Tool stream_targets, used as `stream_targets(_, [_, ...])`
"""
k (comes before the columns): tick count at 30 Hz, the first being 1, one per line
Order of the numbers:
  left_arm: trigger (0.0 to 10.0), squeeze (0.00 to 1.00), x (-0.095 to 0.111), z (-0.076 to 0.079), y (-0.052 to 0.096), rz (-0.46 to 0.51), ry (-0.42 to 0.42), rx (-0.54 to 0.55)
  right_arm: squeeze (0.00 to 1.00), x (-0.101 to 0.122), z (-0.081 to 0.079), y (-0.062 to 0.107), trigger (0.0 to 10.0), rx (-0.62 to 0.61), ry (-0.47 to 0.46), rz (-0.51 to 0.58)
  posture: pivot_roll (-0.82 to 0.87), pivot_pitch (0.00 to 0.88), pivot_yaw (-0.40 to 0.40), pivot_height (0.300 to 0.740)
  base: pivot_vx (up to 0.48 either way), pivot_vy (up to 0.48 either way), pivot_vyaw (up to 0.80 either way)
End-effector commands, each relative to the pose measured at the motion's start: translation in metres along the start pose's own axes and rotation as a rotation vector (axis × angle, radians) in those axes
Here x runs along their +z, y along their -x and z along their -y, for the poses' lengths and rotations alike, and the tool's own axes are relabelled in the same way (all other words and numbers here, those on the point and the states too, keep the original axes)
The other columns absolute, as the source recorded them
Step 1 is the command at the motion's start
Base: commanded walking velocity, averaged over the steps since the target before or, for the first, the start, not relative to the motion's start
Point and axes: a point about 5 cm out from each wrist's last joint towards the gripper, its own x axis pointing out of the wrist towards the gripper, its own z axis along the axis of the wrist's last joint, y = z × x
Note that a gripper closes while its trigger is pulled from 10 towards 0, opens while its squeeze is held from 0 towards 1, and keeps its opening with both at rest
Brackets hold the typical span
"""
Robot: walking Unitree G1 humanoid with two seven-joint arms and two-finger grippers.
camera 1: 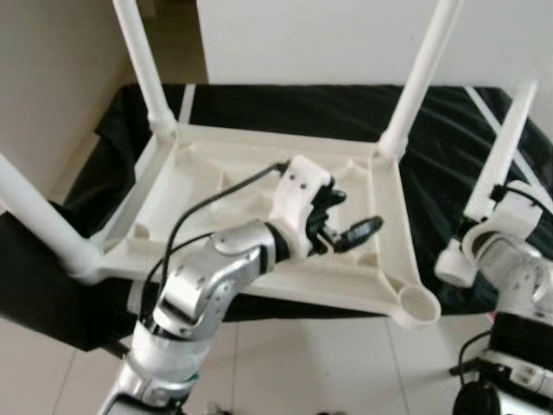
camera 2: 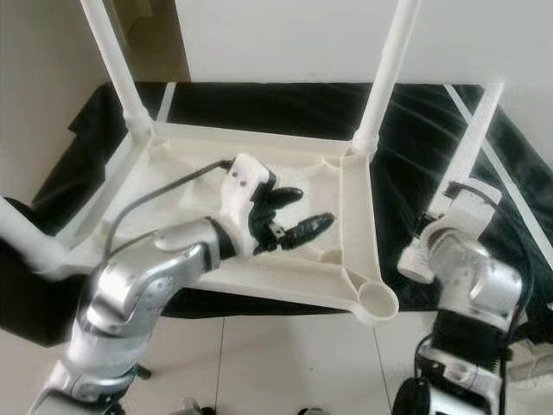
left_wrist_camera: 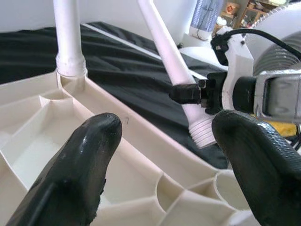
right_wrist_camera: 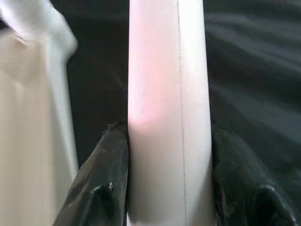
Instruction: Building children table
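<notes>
A white plastic table top (camera 1: 259, 281) lies upside down on a black cloth (camera 1: 441, 130). Three white legs stand in its corners: far left (camera 1: 143, 60), far right (camera 1: 423, 69) and near left (camera 1: 34, 216). The near right corner socket (camera 1: 419, 304) is an open round hole. My left gripper (camera 1: 350, 214) hovers open over the underside, close to the right rim, with nothing between its fingers (left_wrist_camera: 94, 141). My right gripper (right_wrist_camera: 169, 174) is shut on a fourth loose leg (camera 1: 505, 147), held tilted over the cloth to the right of the table. The leg's threaded end (left_wrist_camera: 202, 132) hangs just outside the right rim.
A white wall (camera 1: 346, 35) rises behind the cloth and a beige wall (camera 1: 52, 78) closes the left side. Pale floor tiles (camera 1: 302, 363) run along the front. A thin white strip (camera 2: 501, 164) lies on the cloth at the right.
</notes>
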Motion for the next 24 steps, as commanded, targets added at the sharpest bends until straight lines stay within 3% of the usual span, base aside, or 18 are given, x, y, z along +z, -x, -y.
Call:
stream_targets(1, [10.0,0.0,0.002,-0.003,-0.002,0.01,-0.007,0.008,0.0,0.004,-0.001,0.003,10.0,0.024,-0.049,0.051,-0.07,0.069,-0.007,0.74,0.0,0.0,0.0])
stream_targets(5, [10.0,0.0,0.008,-0.009,-0.007,0.048,0.016,0.011,0.0,0.011,-0.011,0.009,10.0,0.133,-0.167,0.145,-0.08,0.063,0.0,0.74,0.0,0.0,0.0])
stream_targets(10, [10.0,0.0,0.006,-0.022,-0.016,0.068,0.012,0.066,0.0,0.018,-0.023,0.013,10.0,0.262,-0.198,0.239,-0.09,0.047,0.0,0.74,0.0,0.0,0.0])
stream_targets(12, [10.0,0.0,0.006,-0.029,-0.022,0.072,0.015,0.086,0.0,0.022,-0.033,0.017,10.0,0.321,-0.143,0.302,-0.09,0.044,-0.001,0.74,0.0,0.0,0.0])
stream_targets(18, [10.0,0.0,0.015,-0.04,-0.031,0.091,0.0,0.149,0.0,0.023,-0.042,0.016,10.0,0.307,-0.101,0.378,-0.09,0.034,0.014,0.74,0.0,0.0,0.0])
stream_targets(24, [10.0,0.0,0.007,-0.04,-0.03,0.078,-0.02,0.221,0.0,0.02,-0.048,0.018,10.0,0.304,-0.007,0.417,-0.09,0.04,0.006,0.74,0.0,0.0,0.0])
